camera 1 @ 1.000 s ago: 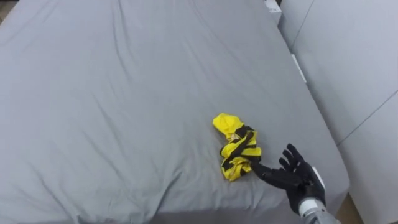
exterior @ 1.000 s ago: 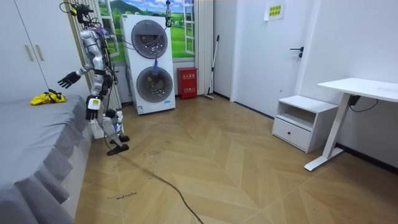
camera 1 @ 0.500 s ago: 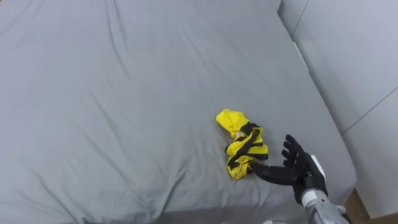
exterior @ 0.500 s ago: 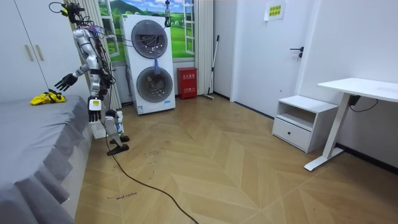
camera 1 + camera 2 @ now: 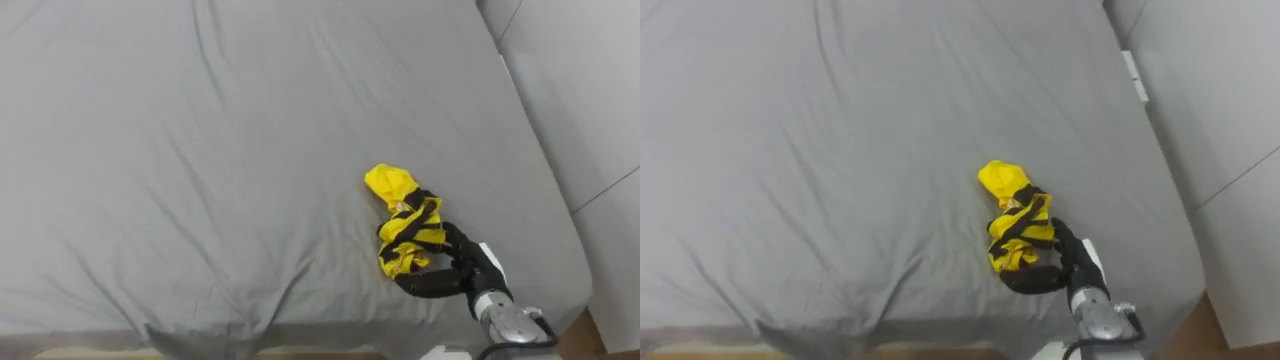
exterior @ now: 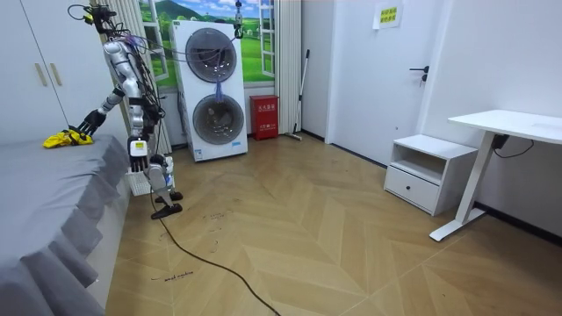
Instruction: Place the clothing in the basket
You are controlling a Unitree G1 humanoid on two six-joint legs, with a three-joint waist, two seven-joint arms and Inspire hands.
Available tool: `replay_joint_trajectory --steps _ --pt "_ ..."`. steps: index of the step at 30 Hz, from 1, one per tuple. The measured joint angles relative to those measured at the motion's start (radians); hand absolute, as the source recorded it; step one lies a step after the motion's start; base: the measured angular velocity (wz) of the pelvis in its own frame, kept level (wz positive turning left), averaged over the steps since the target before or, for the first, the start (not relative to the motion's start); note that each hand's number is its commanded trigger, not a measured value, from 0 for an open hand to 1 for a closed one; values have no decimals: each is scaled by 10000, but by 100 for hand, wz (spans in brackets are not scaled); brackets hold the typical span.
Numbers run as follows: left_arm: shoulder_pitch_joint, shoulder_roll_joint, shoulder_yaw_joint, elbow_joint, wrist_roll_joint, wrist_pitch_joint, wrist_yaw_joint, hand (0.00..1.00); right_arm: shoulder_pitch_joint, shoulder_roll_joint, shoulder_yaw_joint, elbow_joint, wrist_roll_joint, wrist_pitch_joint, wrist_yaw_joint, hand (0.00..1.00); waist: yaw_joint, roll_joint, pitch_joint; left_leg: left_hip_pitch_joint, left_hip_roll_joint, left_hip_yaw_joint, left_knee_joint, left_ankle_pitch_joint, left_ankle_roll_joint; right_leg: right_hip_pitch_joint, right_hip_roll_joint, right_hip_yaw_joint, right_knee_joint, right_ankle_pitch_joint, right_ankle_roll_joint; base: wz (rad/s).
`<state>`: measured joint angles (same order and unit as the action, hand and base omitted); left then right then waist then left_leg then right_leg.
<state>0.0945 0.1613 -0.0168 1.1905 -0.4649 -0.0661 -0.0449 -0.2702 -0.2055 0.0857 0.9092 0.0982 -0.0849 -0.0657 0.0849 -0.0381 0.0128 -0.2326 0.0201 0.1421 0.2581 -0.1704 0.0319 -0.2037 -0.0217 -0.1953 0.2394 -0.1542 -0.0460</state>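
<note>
Big grey bed [image 5: 200, 150] takes up most of the eye views, sheet a bit creased, with open sheet across the whole left and top of the frame, so that's where the room is. Pale panels [image 5: 585, 80] run down the upper right, just past the bed's right edge. In the room view the robot stands at the bed's corner with a stacked washer and dryer [image 6: 211, 88] close behind it, then wide wooden floor [image 6: 307, 237] out to a white desk [image 6: 509, 127] and a small white cabinet [image 6: 421, 171] on the right. The clothes [image 5: 405, 222], a crumpled yellow and black bundle, lie on the bed at lower right of the frame, near its bottom and right edges. The right hand [image 5: 464, 272] reaches in from the lower right corner, fingers and thumb curved around the bundle's near right side, not clamped on it. The left hand [image 6: 137, 154] hangs by the robot's side.
</note>
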Motion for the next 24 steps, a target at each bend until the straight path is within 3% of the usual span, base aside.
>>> replay_joint_trajectory --steps 4,11,15,20,24 --pt "-247 32 -438 71 -47 5 -84 0 -1132 -578 -10 1317 -78 -25 -532 0 103 204 121 -411 -92 -146 35 128 86 -317 -130 -206 60 3 6 16" --pt "-685 125 -906 87 -95 145 -83 0 -2703 -1353 -441 2764 -88 2 -1633 0 528 346 200 -1190 -176 -132 69 207 184 -1234 -247 -246 375 6 50 0" --pt "-752 151 -1188 91 -352 167 -53 0 -3106 -1717 -442 2971 -166 6 -2183 0 581 356 222 -1377 -220 -118 -69 287 203 -1543 -291 -197 498 6 56 0" --pt "-857 175 -1258 64 -407 174 -25 0 -3205 -2145 -491 2963 -165 37 -2814 0 630 361 309 -1670 -270 1 -105 329 250 -2033 -353 -21 707 -16 92 -8" --pt "-888 177 -1285 72 -561 170 -21 0 -3229 -2249 -508 2904 -278 206 -2897 0 627 337 349 -1824 -324 119 -231 415 287 -2354 -424 26 811 -22 103 -12"
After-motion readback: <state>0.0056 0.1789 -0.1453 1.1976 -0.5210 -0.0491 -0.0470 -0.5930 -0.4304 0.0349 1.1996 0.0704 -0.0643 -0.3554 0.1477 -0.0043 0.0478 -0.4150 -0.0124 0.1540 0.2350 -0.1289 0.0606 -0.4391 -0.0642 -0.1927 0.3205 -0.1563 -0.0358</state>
